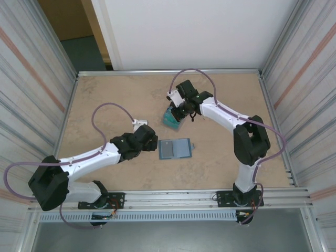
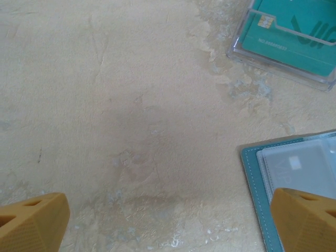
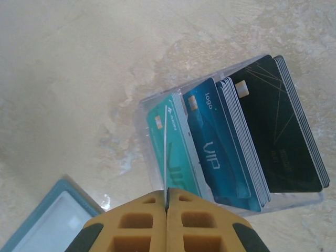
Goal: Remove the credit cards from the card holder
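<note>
A credit card (image 3: 166, 157), seen edge-on as a thin pale line, is pinched between the closed fingers of the right gripper (image 3: 167, 202) directly above a clear tray (image 3: 157, 100) toward the far side of the table (image 1: 105, 105); its colour cannot be told from this angle. The card is held upright, evidently so that it can be slotted on edge alongside the stacked cards (image 3: 210, 142), teal, blue and black, already filed in the tray. The card holder (image 1: 175, 148) is laid open and flat near the centre of the table, on the near side of the tray and apart from it, its pale lining turned upward so that both pockets can be reached from above. In the left wrist view a pocketed card (image 2: 302, 165), marked with a chip and faint lettering, is visible beneath the holder's translucent sleeve, which suggests the task is only partly done. The left gripper (image 1: 151, 142) is poised just beside the holder's left edge, fingers spread wide with nothing between them, one fingertip (image 2: 304, 220) over the holder's corner. It is judged to be stationed there to pin the wallet down or to draw out the next card. A slip of the thin card on release is judged the likeliest risk.
</note>
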`<state>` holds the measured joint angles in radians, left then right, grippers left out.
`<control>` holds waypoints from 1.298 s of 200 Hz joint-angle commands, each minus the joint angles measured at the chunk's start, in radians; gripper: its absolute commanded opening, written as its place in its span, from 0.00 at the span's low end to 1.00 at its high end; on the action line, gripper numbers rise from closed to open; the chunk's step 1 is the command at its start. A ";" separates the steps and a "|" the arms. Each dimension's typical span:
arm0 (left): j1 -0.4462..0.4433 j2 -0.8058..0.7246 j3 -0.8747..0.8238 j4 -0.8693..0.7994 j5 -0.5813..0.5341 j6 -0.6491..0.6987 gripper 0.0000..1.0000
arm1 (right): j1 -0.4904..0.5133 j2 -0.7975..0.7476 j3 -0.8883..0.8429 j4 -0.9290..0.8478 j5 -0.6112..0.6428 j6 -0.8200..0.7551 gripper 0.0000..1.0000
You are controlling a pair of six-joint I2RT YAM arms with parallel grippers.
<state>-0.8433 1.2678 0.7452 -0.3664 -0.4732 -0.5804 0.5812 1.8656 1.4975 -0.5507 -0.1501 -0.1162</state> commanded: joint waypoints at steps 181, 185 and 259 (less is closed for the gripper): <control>0.026 -0.026 -0.020 0.014 0.004 -0.038 0.99 | -0.003 0.137 0.109 -0.086 -0.048 -0.149 0.16; 0.026 -0.027 -0.020 0.014 0.004 -0.038 0.99 | -0.002 0.133 0.109 -0.086 -0.046 -0.147 0.18; 0.026 -0.051 -0.032 -0.001 -0.026 -0.070 0.99 | 0.029 0.021 0.057 -0.080 0.027 -0.034 0.31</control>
<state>-0.8246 1.2613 0.7361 -0.3622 -0.4656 -0.6109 0.5819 1.9781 1.5742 -0.6086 -0.1673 -0.2207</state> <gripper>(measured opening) 0.986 0.276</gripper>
